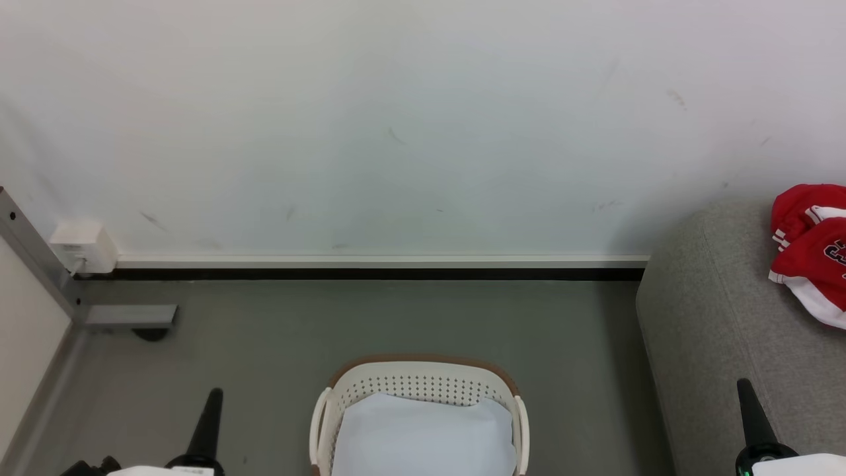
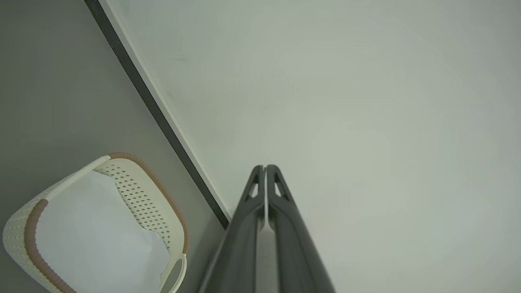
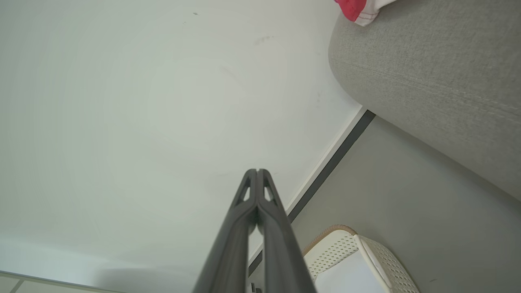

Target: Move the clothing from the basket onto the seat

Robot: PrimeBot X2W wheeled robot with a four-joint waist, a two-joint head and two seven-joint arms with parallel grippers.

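Observation:
The cream basket (image 1: pixel 344 390) with its brown rim stands on the floor at the bottom centre, a plain pale sheet (image 1: pixel 423 436) lying inside it. Red clothing (image 1: pixel 809 248) with white trim lies on the grey seat (image 1: pixel 714 330) at the right edge. My left gripper (image 1: pixel 213 396) is shut and empty at the lower left, left of the basket. My right gripper (image 1: pixel 745 390) is shut and empty at the lower right, in front of the seat. The left wrist view shows the basket (image 2: pixel 146 195) beside the shut left gripper (image 2: pixel 265 167). In the right wrist view the right gripper (image 3: pixel 257 171) points at the wall, with the seat (image 3: pixel 427 69), the clothing (image 3: pixel 355 10) and the basket (image 3: pixel 338 244) to its right.
A white wall (image 1: pixel 423 132) with a dark skirting strip (image 1: pixel 377 273) runs behind the basket. A grey metal leg and foot (image 1: pixel 125 316) and a white socket box (image 1: pixel 82 246) sit at the left. Grey floor (image 1: pixel 396 324) lies between basket, wall and seat.

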